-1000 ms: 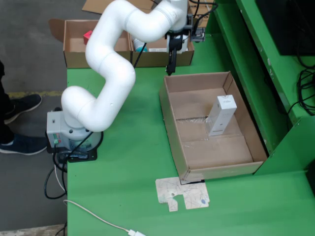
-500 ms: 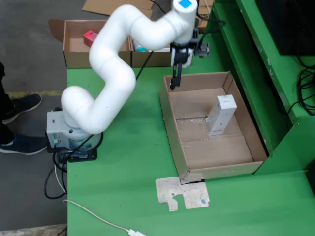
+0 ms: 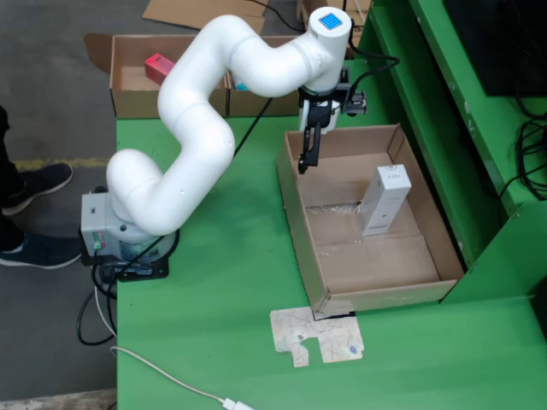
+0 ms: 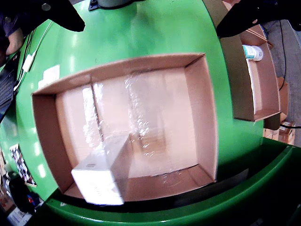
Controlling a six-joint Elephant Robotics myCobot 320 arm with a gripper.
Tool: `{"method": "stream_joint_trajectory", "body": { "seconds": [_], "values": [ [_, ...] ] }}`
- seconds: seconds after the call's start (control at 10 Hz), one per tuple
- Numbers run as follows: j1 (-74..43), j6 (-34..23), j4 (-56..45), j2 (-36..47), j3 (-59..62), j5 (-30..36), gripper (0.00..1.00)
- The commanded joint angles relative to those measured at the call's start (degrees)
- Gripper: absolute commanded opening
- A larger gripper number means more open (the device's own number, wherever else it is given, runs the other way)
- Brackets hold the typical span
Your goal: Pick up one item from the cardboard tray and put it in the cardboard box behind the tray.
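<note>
A large open cardboard tray (image 3: 299,224) lies on the green table. One tall white box (image 3: 386,201) stands in it, near its right wall in the fixed view. In the wrist view the white box (image 4: 101,176) sits in the lower left corner of the tray (image 4: 207,113). My gripper (image 3: 304,162) hangs over the tray's far left corner. In the wrist view my gripper (image 4: 150,28) is open, its black fingers (image 4: 61,14) spread wide with nothing between them. Behind the tray stand two cardboard boxes (image 3: 128,101), holding a red item (image 3: 156,66) and a teal-and-white bottle (image 4: 253,52).
A flat cardboard scrap (image 3: 316,336) lies on the table in front of the tray. A white cable (image 3: 171,382) runs along the front left. A green frame (image 3: 461,111) rises to the right of the tray. A person's shoes (image 3: 34,184) are on the floor at left.
The arm has swung from above the back boxes toward the tray. The gripper now hangs over the tray's far left corner. The white box has not moved.
</note>
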Motion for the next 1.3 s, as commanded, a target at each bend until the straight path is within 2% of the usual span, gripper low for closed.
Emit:
{"method": "stream_joint_trajectory", "body": {
  "seconds": [0.0, 0.1, 0.2, 0.3, 0.4, 0.6, 0.7, 0.8, 1.2],
  "values": [
    [-7.10, -10.44, -1.15, -0.19, 1.23, -2.96, 1.00],
    [-9.20, -13.57, -1.39, -1.16, 1.23, -4.33, 1.00],
    [-9.20, -13.57, -1.39, -1.16, 1.23, -4.33, 1.00],
    [-12.69, -18.17, -1.74, -2.02, 1.23, -5.08, 1.00],
    [-12.69, -18.17, -1.74, -2.01, 1.23, -5.08, 1.00],
    [-16.32, -23.15, -3.12, -1.45, 1.23, -5.50, 1.00],
    [-16.32, -23.15, -3.12, -1.45, 1.23, -5.50, 1.00],
    [-18.55, -25.70, -5.46, -0.39, 1.23, -5.08, 1.00],
    [-18.55, -25.69, -5.46, -0.39, 1.23, -5.08, 1.00]
  ]
}}
